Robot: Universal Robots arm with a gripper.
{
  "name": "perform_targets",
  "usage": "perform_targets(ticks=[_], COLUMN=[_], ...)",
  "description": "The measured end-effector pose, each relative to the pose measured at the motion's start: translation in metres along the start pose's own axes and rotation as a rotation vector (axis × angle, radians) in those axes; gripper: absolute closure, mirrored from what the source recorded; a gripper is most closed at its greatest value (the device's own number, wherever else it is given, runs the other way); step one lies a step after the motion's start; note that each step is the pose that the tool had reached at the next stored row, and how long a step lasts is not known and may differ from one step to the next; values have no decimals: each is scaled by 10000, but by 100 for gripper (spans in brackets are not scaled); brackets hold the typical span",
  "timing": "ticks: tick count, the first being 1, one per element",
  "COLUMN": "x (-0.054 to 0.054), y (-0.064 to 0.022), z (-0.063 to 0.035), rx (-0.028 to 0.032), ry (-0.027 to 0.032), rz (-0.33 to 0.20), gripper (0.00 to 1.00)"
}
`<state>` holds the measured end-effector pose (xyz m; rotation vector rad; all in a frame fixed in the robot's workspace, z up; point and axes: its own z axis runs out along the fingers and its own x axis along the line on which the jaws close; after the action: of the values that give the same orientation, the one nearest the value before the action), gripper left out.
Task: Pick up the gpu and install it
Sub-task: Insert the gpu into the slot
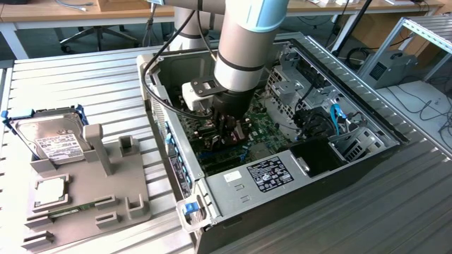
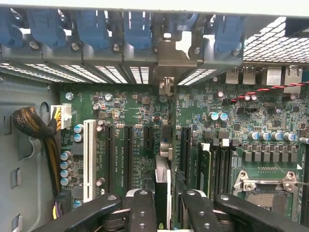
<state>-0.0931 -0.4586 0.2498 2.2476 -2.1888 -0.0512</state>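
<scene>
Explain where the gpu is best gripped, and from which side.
Grip the edge farthest from the motherboard, fingers across its two flat faces, coming from above. The gpu stands thin and edge-on over the board, as the gripper holds it, leaving its board-side edge free.

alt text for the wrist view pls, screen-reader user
The pincer holds the gpu edge-on, upright above the green motherboard inside an open computer case, lined up with the slots. Blue clips line the rear bracket openings beyond.

gpu [image 2: 163, 186] edge-on, upright over motherboard slots
</scene>
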Motion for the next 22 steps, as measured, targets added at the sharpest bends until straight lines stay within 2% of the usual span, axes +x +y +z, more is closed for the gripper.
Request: perform_targets(ticks=[5,7,9,10,13,17,19,20,22], x=[-1,0,0,0,-19,-68,-89,-97,-104], y=[0,0,0,-1,1,4,5,6,-2], z=[4,0,0,0,-54,-211,-287,-313,-329], rx=[4,1,0,0,-4,-10,-11,-12,-15], ry=[-9,0,3,24,154,361,439,471,484], rz=[0,1,1,0,5,10,12,13,11], gripper=[73,60,60,60,60,60,60,60,60])
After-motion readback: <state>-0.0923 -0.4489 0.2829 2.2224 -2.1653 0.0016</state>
